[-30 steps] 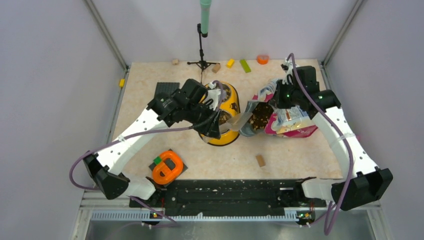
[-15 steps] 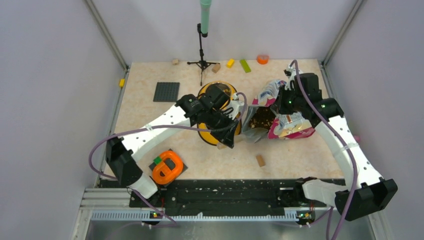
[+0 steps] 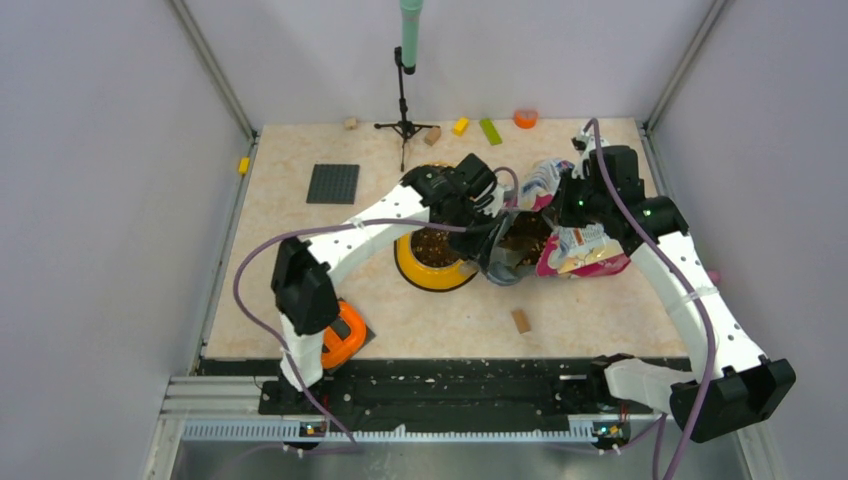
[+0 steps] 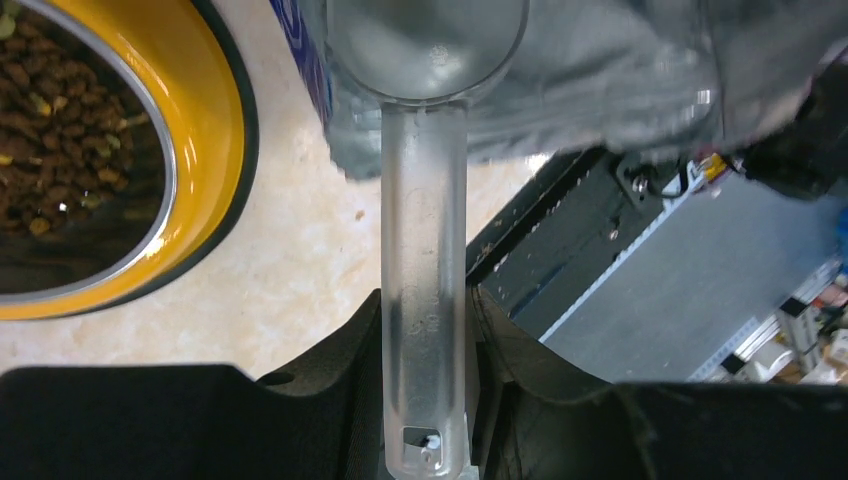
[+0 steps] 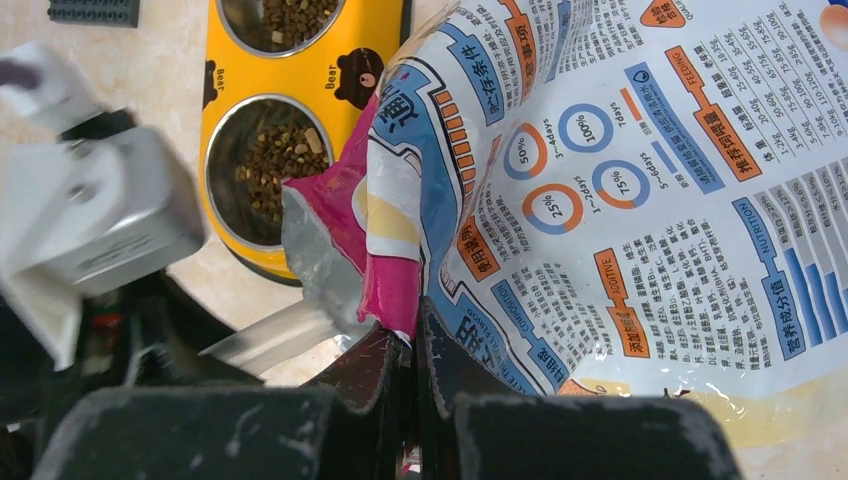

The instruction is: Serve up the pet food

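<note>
Brown pet food lies in the near cup of a yellow double bowl. More of it shows inside the open pink bag, which leans toward the bowl. My left gripper is shut on the handle of a clear plastic scoop. The scoop's empty cup sits at the bag's silver mouth. Beside it are the bowl's rim and pet food. My right gripper is shut on the bag's pink top edge, holding the bag open; both cups hold kibble.
A tan wooden block lies in front of the bag. An orange ring sits partly behind the left arm. A black baseplate lies at the back left. A microphone stand and small coloured blocks line the back.
My left arm has swung right from over the bowl to the bag's mouth, carrying the scoop. The bowl's near cup is uncovered. The right gripper and bag have hardly moved.
</note>
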Controlling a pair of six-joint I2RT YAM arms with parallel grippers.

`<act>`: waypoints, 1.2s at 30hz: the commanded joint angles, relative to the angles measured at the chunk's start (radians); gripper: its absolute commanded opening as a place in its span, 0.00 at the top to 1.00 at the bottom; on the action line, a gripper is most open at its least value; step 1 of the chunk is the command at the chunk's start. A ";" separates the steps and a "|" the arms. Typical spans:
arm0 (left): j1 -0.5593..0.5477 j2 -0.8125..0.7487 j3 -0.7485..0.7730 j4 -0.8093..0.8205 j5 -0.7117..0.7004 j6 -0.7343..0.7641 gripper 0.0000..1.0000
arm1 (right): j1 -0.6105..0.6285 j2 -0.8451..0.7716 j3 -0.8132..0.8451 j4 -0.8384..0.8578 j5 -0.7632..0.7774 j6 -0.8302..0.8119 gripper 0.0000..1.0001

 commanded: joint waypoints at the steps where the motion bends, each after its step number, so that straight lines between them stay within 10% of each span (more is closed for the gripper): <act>1: -0.002 0.120 0.169 -0.099 0.016 -0.097 1.00 | 0.001 -0.040 0.036 0.100 0.040 0.032 1.00; 8: -0.005 0.263 0.304 -0.209 -0.021 -0.130 1.00 | 0.001 -0.029 0.038 0.110 0.043 0.042 1.00; 21: -0.013 0.617 0.563 0.240 -0.175 -0.337 1.00 | 0.001 -0.010 -0.022 0.195 -0.116 0.031 1.00; 36: -0.086 0.163 -0.296 1.175 -0.431 -0.050 1.00 | -0.032 -0.025 -0.009 0.202 -0.110 0.068 1.00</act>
